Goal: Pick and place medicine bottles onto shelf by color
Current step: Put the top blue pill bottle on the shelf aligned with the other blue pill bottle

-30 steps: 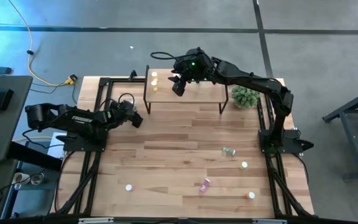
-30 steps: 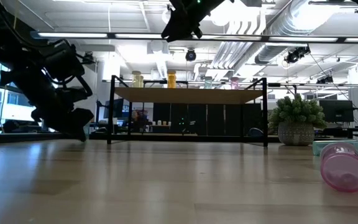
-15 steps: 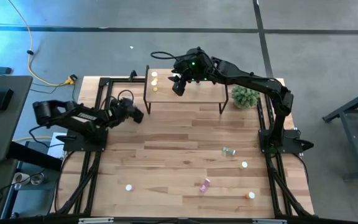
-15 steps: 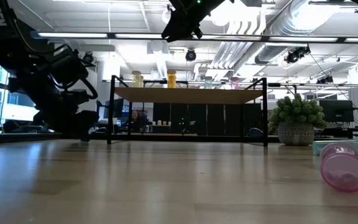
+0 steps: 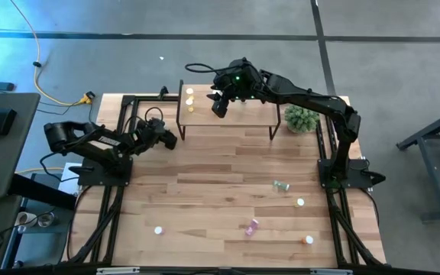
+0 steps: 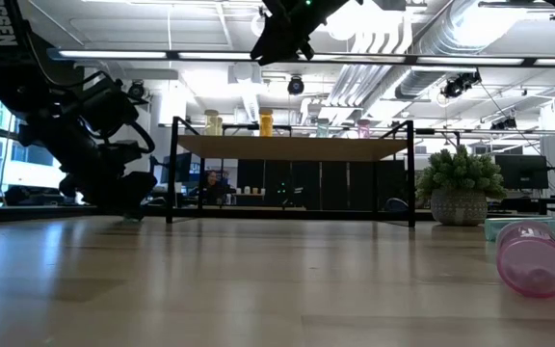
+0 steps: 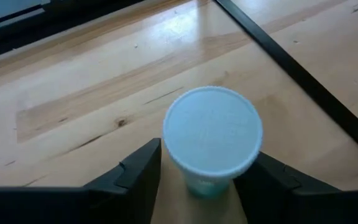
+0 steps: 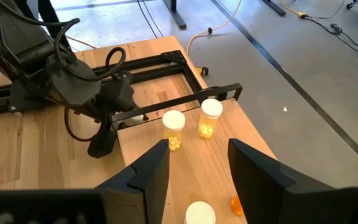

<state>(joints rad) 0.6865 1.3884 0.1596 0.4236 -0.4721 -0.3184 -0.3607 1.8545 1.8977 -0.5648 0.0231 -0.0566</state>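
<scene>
Fingers [image 7: 138, 180] of my left gripper [image 7: 197, 186] sit either side of one green medicine bottle [image 7: 212, 140] near the shelf's [image 5: 243, 114] left leg, contact unclear; right gripper [image 8: 191, 165] spread over the shelf, empty; at least four bottles [image 8: 173, 127] on the shelf; five scattered on the wood table [image 5: 205, 198]; plant [image 5: 302, 118] beside the shelf.

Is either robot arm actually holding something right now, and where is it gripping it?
The left claw straddles a green bottle just below its white cap; a firm grip cannot be told. The right claw holds nothing.
</scene>
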